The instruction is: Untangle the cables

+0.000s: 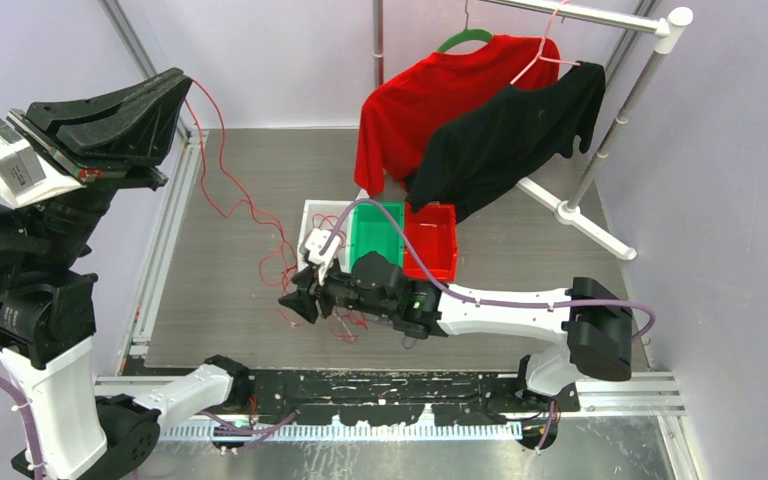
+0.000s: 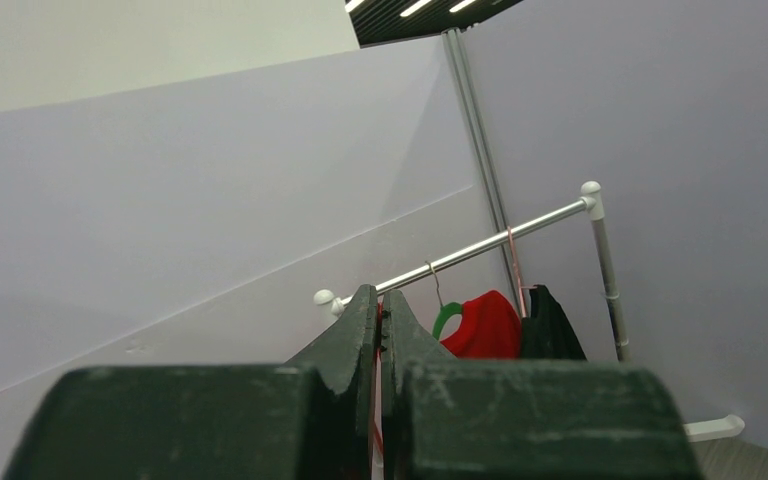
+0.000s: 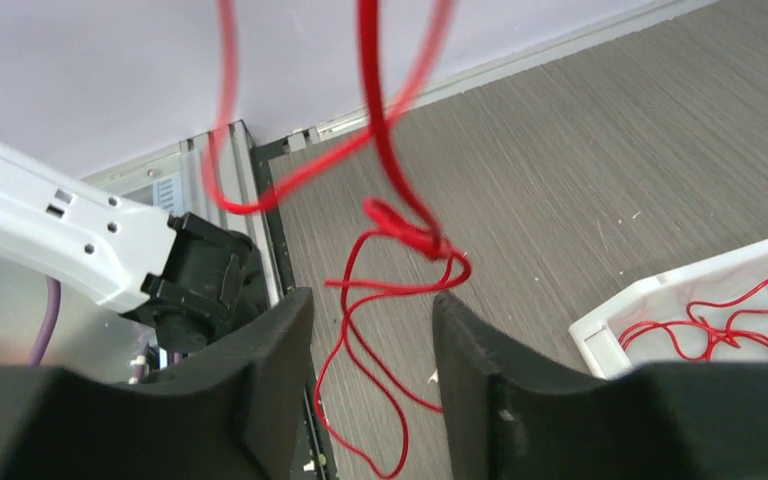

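Note:
The cables are thin red wires. One strand (image 1: 222, 150) runs from my raised left gripper (image 1: 182, 82) down to a loose tangle (image 1: 282, 262) on the floor. The left gripper (image 2: 380, 300) is shut on that red strand (image 2: 377, 435), high at the far left. My right gripper (image 1: 296, 302) hangs low over the tangle, open. In the right wrist view a knot (image 3: 410, 230) and hanging loops sit just ahead of the right gripper (image 3: 370, 300), with strands (image 3: 360, 350) passing through the gap, unclamped.
A white bin (image 1: 317, 214) holding more red wires (image 3: 705, 325), a green bin (image 1: 380, 235) and a red bin (image 1: 434, 240) stand side by side. Behind them a rack (image 1: 620, 110) carries a red shirt (image 1: 420, 95) and a black shirt (image 1: 510, 140).

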